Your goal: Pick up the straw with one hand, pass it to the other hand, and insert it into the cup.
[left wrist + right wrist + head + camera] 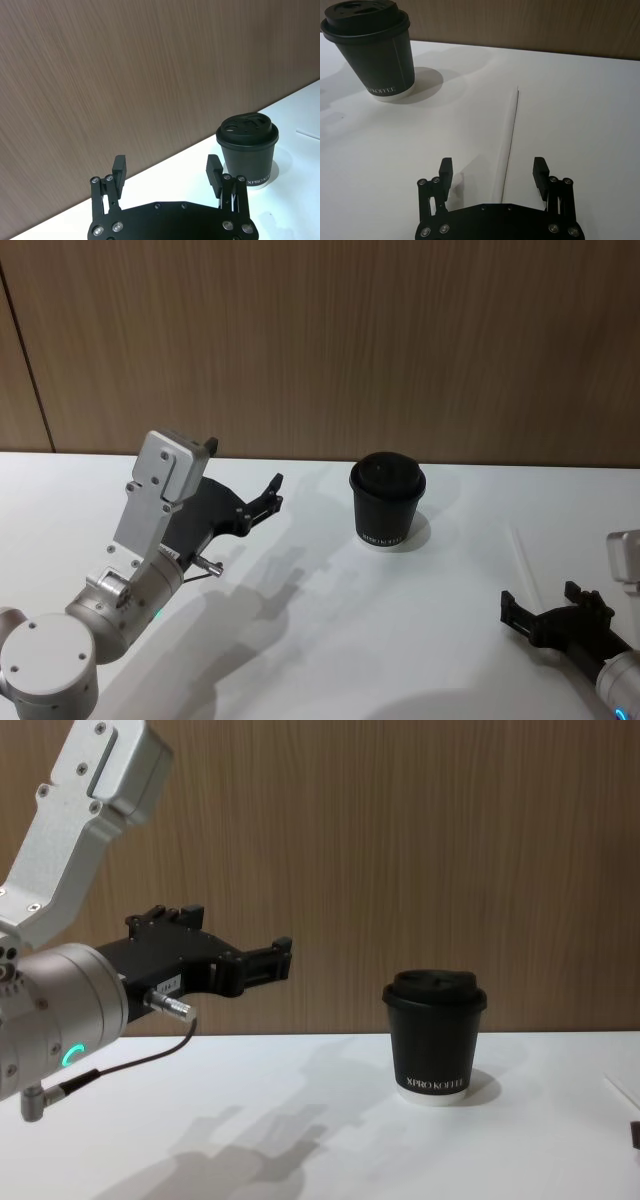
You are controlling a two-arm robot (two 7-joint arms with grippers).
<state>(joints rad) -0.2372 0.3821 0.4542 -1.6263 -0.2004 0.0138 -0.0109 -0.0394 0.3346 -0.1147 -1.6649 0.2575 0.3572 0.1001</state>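
The straw (510, 131) lay flat on the table (330, 650), right of the cup (388, 500), its near end at the wide-open right gripper (493, 165). The left gripper (166, 164) hung wide open and empty, raised left of the cup.

Indoor test station, office-like in finish: plain white tabletop (330, 650) set against a brown wood-grain panelled wall (350, 340), one takeaway paper coffee cup (388, 502) standing on it.
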